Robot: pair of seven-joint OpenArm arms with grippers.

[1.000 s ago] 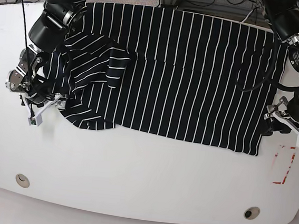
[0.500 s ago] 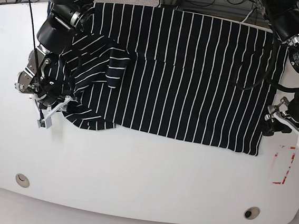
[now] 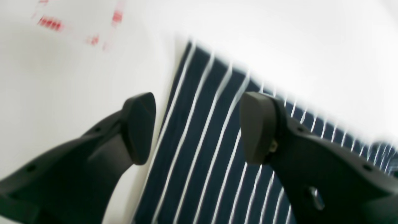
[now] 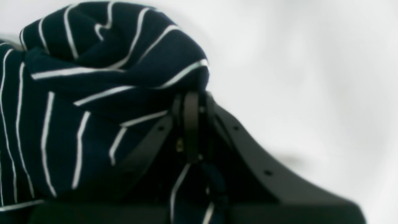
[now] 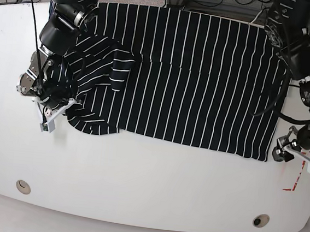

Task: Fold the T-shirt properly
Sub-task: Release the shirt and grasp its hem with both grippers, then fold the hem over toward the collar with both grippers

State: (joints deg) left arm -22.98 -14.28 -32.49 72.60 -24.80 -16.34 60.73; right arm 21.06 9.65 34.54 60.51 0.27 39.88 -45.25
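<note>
Fabric is pinched in your right tool (image 4: 191,102): jaws are closed tight on a bunched fold of the T-shirt (image 5: 191,81), and the right wrist view shows striped cloth humped over the tips and draped down the near side. That grip probably sits on the sleeve/shoulder end bc that's the loose part you'd carry inward for the first fold; judging from the crumpled flap already lying over the body there, the fold on that side is only roughed in, not flat. Your left tool (image 3: 199,127) is wide, holding nothing, fingers straddling the shirt's corner edge w/ one finger over bare tabletop (image 5: 138,180) and the other over stripes. It looks set to pinch the hem corner, which would give you a matching anchor at the opposite end. Moving outward, the shirt lies spread across the far half of the tabletop, stripes running front-to-back, the hem end smooth and the other end rumpled. Red tape marks (image 5: 294,181) sit just beside the left tool on the tabletop. Views differ: base view gives you the whole layout and both arms but can't show jaw gaps clearly; right wrist view confirms the pinch and how thick the bunch is; left wrist view shows the tool isn't touching cloth as far as you can tell, though it's blurred, so contact can't be ruled out.
</note>
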